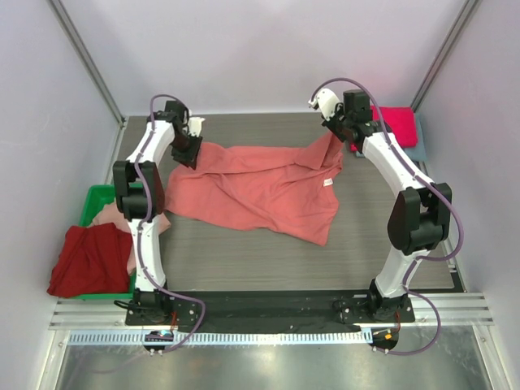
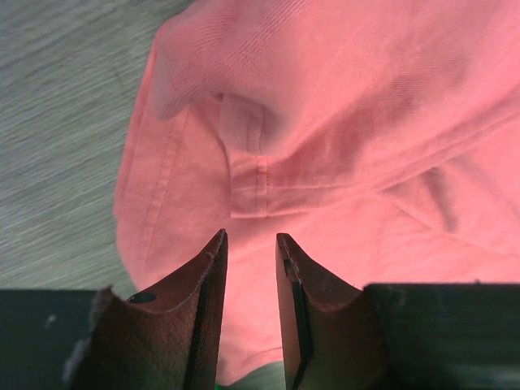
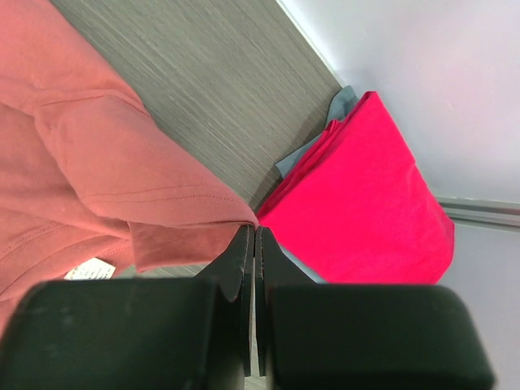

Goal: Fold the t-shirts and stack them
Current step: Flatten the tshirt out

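Nearest you on the left, a dark red t-shirt drapes over the green bin. The salmon-coral t-shirt lies spread on the table. Your left jaws hang narrowly parted above its far-left edge. Your right jaws pinch its raised far-right corner, beside the folded magenta t-shirt.

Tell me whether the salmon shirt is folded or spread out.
Spread, not folded: the salmon shirt lies open and rumpled across the table.

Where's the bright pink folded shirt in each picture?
Top view: magenta shirt, far right corner.
Left wrist: not in it.
Right wrist: right of middle, lying on a grey-blue shirt.
Shared landmark: the salmon shirt, seen in all three.
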`<state>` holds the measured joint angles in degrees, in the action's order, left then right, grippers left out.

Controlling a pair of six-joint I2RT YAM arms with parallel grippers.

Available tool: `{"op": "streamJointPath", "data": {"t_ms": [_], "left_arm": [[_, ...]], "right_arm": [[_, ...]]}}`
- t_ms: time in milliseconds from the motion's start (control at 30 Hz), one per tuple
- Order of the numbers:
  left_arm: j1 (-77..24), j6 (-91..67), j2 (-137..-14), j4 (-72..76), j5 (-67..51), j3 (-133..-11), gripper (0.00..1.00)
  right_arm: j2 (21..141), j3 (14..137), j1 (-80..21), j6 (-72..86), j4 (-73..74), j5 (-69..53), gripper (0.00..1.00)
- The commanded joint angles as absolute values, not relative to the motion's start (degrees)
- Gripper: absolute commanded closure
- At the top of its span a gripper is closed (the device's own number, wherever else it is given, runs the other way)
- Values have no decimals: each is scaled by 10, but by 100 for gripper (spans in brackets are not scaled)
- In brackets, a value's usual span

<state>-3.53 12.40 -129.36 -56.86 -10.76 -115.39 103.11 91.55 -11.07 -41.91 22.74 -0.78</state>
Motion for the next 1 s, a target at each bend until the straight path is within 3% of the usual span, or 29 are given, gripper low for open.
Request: {"op": "streamJointPath", "data": {"t_ms": [0,967], "left_arm": [[-33,118,-1309,-573,-120,-1177,68],[-27,120,-1377,-585,-119,-1214,69]], "right_arm": [[998,909,-111,-422,212,-11,99],[1009,918,-119,-441,218,-3,99]]}}
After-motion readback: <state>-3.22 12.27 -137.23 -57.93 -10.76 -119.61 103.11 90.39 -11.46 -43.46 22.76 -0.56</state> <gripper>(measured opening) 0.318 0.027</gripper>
